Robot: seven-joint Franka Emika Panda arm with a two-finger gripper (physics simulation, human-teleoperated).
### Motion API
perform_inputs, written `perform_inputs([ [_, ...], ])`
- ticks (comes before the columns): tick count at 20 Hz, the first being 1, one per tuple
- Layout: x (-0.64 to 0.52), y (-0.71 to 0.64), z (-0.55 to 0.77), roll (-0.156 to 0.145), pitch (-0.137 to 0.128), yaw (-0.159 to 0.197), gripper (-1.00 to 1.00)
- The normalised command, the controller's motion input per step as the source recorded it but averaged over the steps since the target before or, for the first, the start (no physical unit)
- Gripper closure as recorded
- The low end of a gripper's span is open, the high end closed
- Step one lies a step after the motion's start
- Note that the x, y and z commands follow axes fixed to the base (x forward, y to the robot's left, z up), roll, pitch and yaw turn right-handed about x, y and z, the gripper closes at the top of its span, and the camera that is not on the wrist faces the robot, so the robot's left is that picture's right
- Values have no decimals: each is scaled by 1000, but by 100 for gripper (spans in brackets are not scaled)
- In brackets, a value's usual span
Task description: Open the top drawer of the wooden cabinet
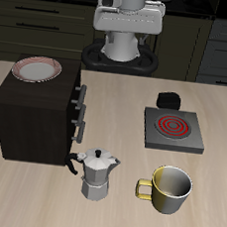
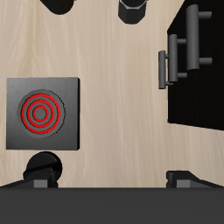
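The wooden cabinet (image 1: 30, 116) stood at the left of the table, a red-rimmed plate (image 1: 38, 70) on its top. Its drawers faced right, toward the middle of the table. The top drawer (image 1: 79, 88) sat flush with the ones below, its metal handle (image 2: 188, 42) untouched, so nothing of the job was done. Near the front edge were a moka pot (image 1: 99, 172) and a yellow mug (image 1: 168, 188); farther back lay a small stove (image 1: 173, 129). The gripper (image 2: 122, 178) hung high over the table, well apart from the handle, fingers spread. Reaching, gripping and pulling all remained.
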Motion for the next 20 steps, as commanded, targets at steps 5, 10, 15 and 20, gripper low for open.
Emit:
perform_inputs([
  [5,111,-15,20,-18,5,-15,-100],
  [10,193,61,4,-48,-15,0,-100],
  [15,257,267,-18,-27,7,-1,-100],
  [20,265,397,-27,15,-4,38,-100],
])
